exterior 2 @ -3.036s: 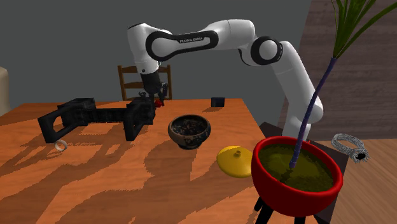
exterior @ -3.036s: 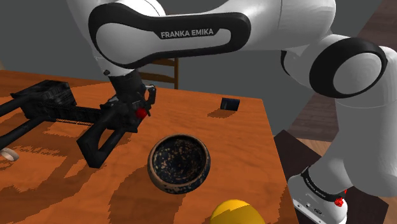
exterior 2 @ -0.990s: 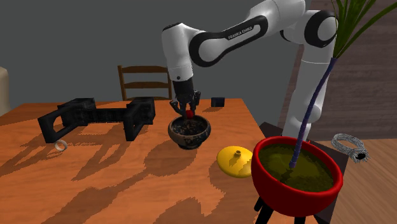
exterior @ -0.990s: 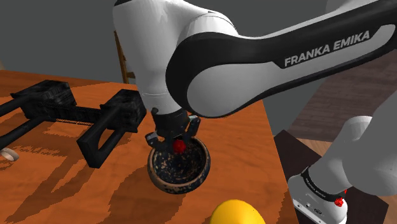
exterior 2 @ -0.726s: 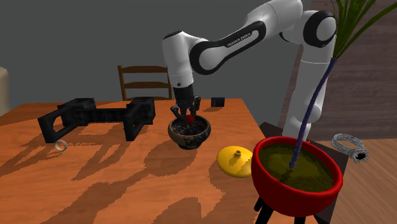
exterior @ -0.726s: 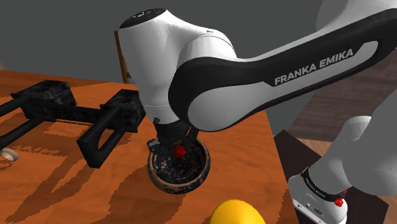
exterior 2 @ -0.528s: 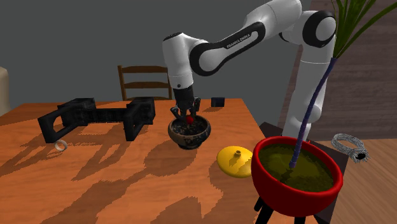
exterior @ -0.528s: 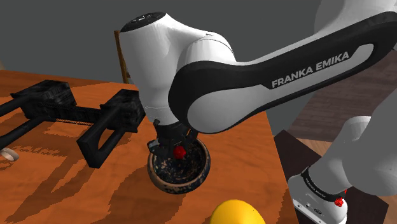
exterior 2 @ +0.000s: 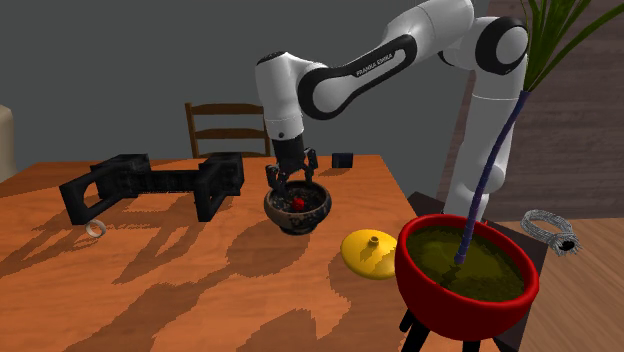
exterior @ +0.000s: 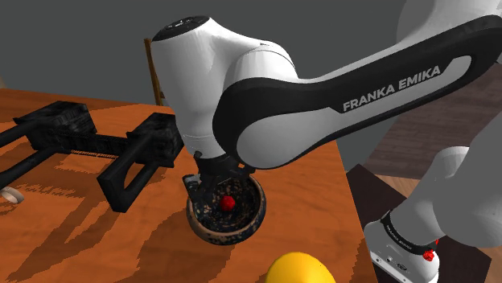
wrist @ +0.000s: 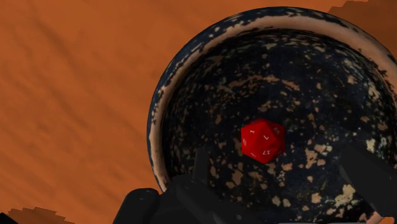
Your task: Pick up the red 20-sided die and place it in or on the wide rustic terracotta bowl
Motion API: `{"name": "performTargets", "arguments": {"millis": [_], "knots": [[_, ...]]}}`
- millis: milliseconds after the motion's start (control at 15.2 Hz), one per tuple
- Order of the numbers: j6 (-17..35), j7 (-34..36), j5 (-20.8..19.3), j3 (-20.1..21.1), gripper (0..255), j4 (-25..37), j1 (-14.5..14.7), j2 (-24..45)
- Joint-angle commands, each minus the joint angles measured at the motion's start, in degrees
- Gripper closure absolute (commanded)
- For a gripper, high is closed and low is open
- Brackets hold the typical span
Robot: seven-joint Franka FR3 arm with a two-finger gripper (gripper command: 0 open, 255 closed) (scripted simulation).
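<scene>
**Red die (wrist: 262, 140) in bowl (wrist: 158, 127), fingers (wrist: 197, 178) apart**

You've got the die lying inside the dark speckled bowl, near its btm. Gripper (wrist: 280, 167) hovers just above, spread wide, holding nothing, not touching the die. Bowl sits on the wooden table (exterior: 310, 161).

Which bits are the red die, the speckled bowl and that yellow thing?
red die (wrist: 262, 140): wrist view, its middle face.
speckled bowl (wrist: 157, 127): wrist view, its rim.
yellow thing (exterior 2: 365, 255): second exterior view, its dome.

Cannot read the numerals on the red die (wrist: 262, 140). Lose the far rim of the bowl (exterior: 213, 231) behind the arm (exterior: 265, 104) in the shoulder view. Clipped by that view's edges: yellow object (exterior: 299, 269), black frame (exterior: 153, 143).
</scene>
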Motion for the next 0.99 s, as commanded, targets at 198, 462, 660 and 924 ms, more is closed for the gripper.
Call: {"name": "performTargets", "arguments": {"millis": [198,462,660,924], "knots": [[-1.9,-0.1,0.1,0.0,0,1.8,0.0,-0.1],[-7.3,0.0,0.0,0.0,0,7.3,0.0,0.0],[-7.3,0.0,0.0,0.0,0,7.3,0.0,0.0],[-7.3,0.0,0.0,0.0,0,7.2,0.0,0.0]]}}
